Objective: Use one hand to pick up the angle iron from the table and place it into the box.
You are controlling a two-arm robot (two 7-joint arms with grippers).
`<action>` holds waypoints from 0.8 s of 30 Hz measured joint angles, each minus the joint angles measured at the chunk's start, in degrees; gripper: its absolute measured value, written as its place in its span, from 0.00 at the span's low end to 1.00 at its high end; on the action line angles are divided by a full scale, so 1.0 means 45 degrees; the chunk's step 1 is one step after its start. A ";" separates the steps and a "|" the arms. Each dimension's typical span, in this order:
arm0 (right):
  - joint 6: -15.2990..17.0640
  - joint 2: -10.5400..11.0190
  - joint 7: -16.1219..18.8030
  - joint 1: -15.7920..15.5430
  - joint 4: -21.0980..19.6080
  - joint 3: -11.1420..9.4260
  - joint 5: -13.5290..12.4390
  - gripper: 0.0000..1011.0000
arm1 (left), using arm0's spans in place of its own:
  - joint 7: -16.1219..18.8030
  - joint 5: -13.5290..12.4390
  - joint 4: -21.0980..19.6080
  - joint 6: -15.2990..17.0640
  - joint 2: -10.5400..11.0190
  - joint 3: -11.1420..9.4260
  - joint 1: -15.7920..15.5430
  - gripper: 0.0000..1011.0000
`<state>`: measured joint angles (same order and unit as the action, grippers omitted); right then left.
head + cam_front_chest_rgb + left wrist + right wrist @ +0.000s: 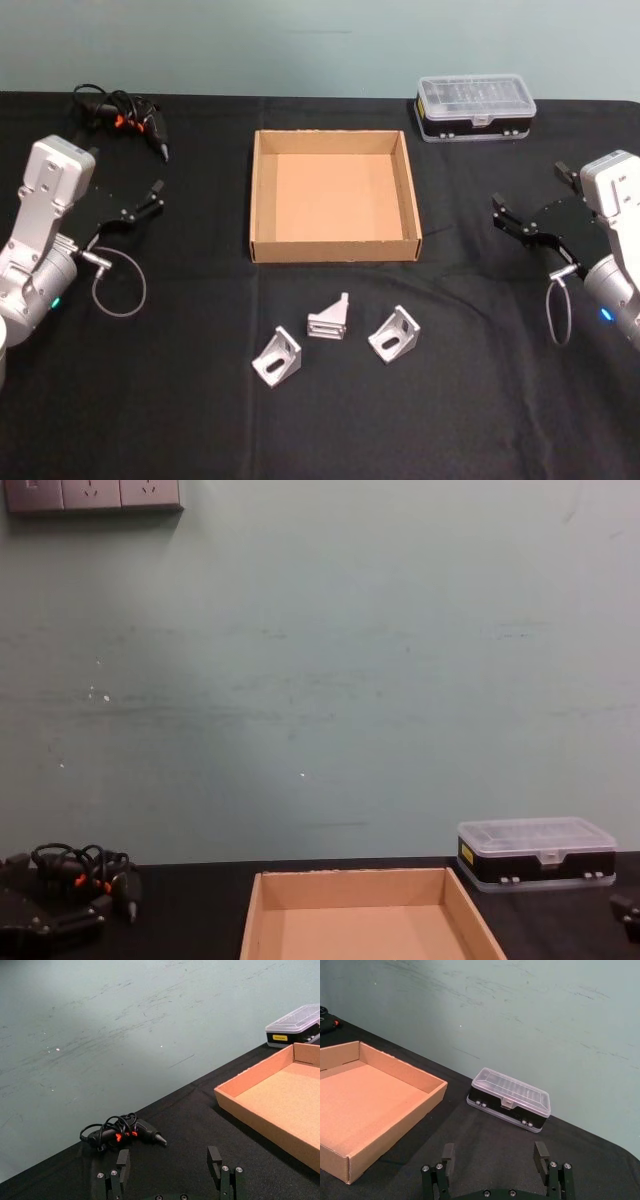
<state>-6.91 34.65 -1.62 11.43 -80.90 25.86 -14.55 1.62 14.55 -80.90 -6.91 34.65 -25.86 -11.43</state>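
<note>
Black table point(150, 400). The cardboard box point(335, 249) sits at centre, open top, nothing inside. Three metal angle irons lie in a row on the table just near of the box and apart from each other: left one point(277, 358), middle one point(329, 319), which is closest to the box wall, and right one point(395, 334). None is in the box and none is touched. A black plastic case with a clear lid point(476, 107) is at far right, beyond the box's right corner. A black corded tool with orange marks point(120, 115) is at far left, near the wall. Nothing lies between the angle irons and the box.

The left gripper point(168, 1157) is at the left side of the table, well apart from the box, jaws spread wide, holding nothing. The right gripper point(494, 1152) is at the right side, near of the case, jaws also spread wide, holding nothing.
</note>
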 joint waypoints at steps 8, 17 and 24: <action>0.0000 0.0000 0.0000 0.0000 0.0000 0.0000 0.0000 0.99 | 0.0000 0.0000 0.0000 0.0000 0.0001 0.0001 0.0001 1.00; 0.0000 0.0000 0.0000 -0.0001 0.0001 0.0000 0.0000 0.99 | 0.0000 0.0000 0.0000 0.0000 0.0000 0.0001 0.0000 1.00; 0.0000 0.0000 0.0000 0.0000 0.0000 0.0000 0.0000 0.99 | 0.0000 0.0000 0.0000 0.0000 0.0000 0.0000 0.0000 1.00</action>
<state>-6.91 34.65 -1.62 11.43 -80.90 25.86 -14.55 1.62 14.55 -80.90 -6.90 34.65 -25.86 -11.43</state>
